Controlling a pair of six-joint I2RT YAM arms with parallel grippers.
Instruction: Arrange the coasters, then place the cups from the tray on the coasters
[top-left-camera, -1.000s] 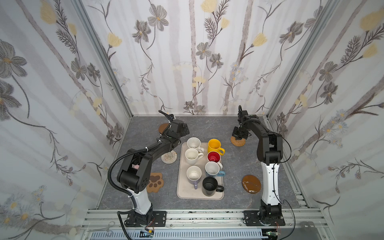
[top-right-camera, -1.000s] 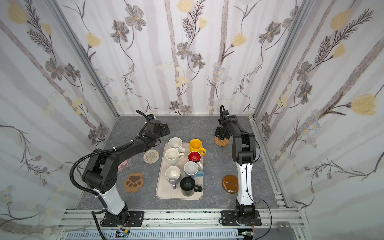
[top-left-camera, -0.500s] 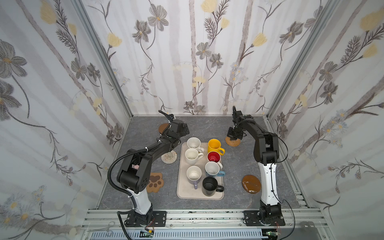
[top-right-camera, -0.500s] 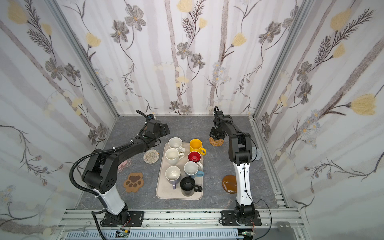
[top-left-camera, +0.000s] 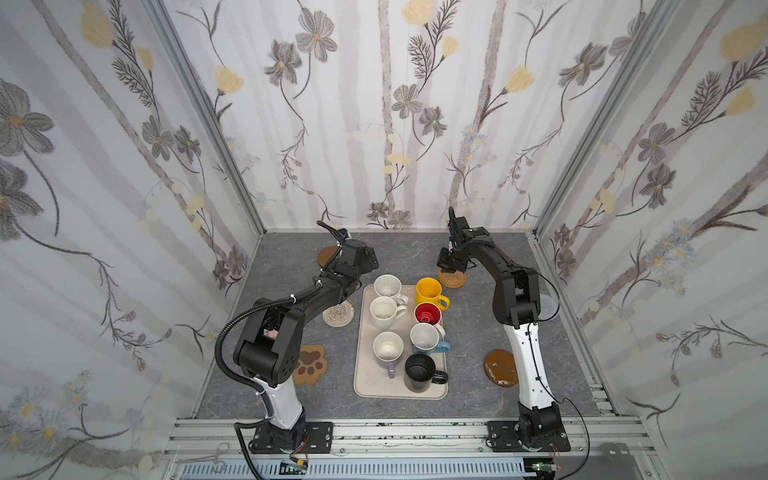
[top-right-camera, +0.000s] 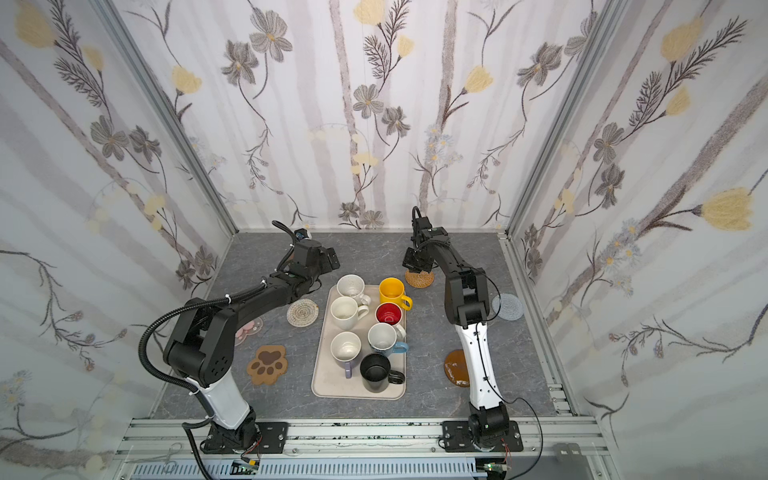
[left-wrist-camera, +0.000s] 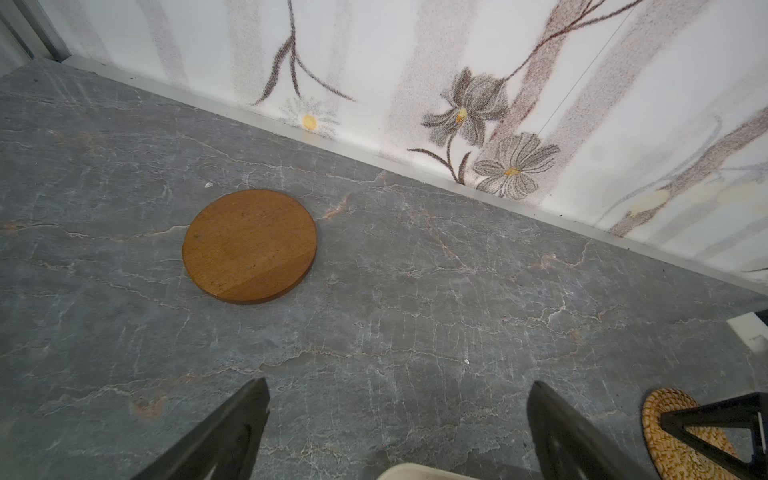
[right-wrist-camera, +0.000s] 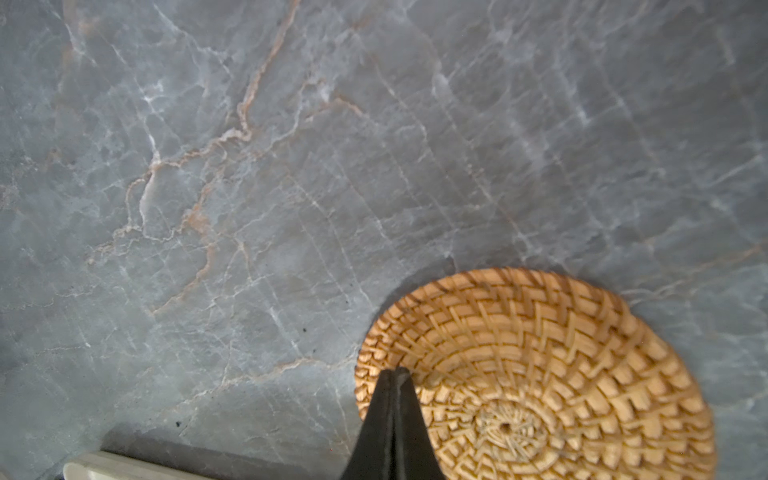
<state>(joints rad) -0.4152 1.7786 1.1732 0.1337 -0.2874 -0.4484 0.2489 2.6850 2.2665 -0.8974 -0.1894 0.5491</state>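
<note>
**Right end effector (right-wrist-camera: 395, 376) is sitting with its fingers pressed together at the rim of the woven rattan disc (right-wrist-camera: 561, 374).**

In both top views the rattan disc is lying flat on the grey tabletop (top-left-camera: 407, 253), just beyond the tray's (top-left-camera: 368, 384) far right corner and near the yellow mug (top-left-camera: 429, 291). All seven mugs (top-left-camera: 384, 312) are standing on the tray. The left end effector (left-wrist-camera: 397, 384) is hovering with its fingers spread wide apart and holding nothing, pointing toward bare tabletop to the right of the brown wooden disc (left-wrist-camera: 249, 245), which is lying near the back wall. The crocheted round (top-left-camera: 338, 313) and brown paw (top-left-camera: 309, 365) are lying left of the tray. The amber disc (top-left-camera: 500, 368) and grey-blue round (top-right-camera: 508, 306) are lying to its right.
</note>
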